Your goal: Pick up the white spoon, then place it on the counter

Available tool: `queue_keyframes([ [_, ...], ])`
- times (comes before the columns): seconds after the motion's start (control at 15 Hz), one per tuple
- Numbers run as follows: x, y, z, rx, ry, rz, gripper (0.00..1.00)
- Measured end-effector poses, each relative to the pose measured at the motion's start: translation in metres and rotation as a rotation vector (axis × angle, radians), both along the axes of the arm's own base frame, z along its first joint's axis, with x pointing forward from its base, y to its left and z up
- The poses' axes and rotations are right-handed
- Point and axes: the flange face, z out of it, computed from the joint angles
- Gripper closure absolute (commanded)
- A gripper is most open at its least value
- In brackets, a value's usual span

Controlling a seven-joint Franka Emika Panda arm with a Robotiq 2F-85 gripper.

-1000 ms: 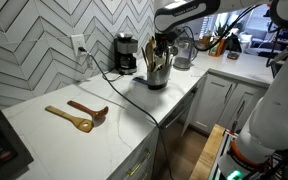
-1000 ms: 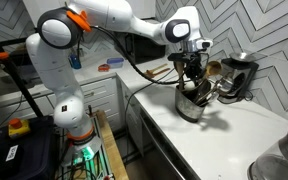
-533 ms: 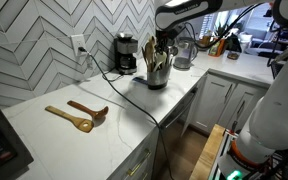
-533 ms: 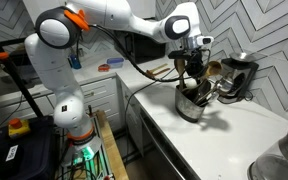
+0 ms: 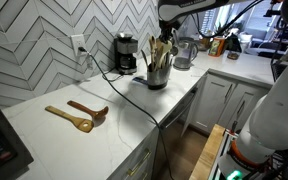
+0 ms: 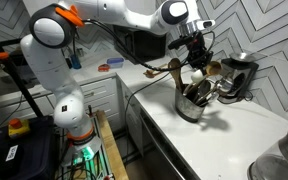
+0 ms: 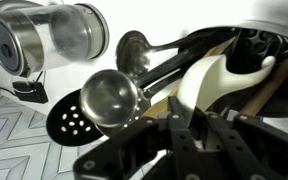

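Observation:
In the wrist view the white spoon (image 7: pixel 212 78) runs up from between my gripper's (image 7: pixel 192 112) black fingers, which are shut on its head. Its lower end is still among the other utensils in the metal utensil holder (image 5: pixel 157 72). In both exterior views my gripper (image 5: pixel 167 36) (image 6: pixel 195 47) is raised above the holder (image 6: pixel 195 101), which stands on the white counter (image 5: pixel 134 112) (image 6: pixel 239 135). The spoon itself is too small to make out in the exterior views.
Two wooden spoons (image 5: pixel 76 116) lie on the counter away from the holder. A coffee maker (image 5: pixel 126 52) (image 6: pixel 239 75) stands by the tile wall and a kettle (image 5: pixel 183 52) behind the holder. A steel ladle (image 7: pixel 110 100) and a black slotted spoon (image 7: pixel 69 122) stick out of the holder.
My gripper has risen from the holder's mouth to well above it, taking the white spoon up with it. The holder and the wooden spoons have not moved.

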Motion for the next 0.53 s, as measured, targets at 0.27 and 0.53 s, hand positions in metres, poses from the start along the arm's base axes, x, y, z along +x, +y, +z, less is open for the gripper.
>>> queue_keyframes([
  [0.27, -0.008, 0.000, 0.026, -0.067, 0.009, 0.007, 0.98],
  [0.53, -0.014, 0.000, 0.046, -0.101, 0.018, 0.017, 0.98],
])
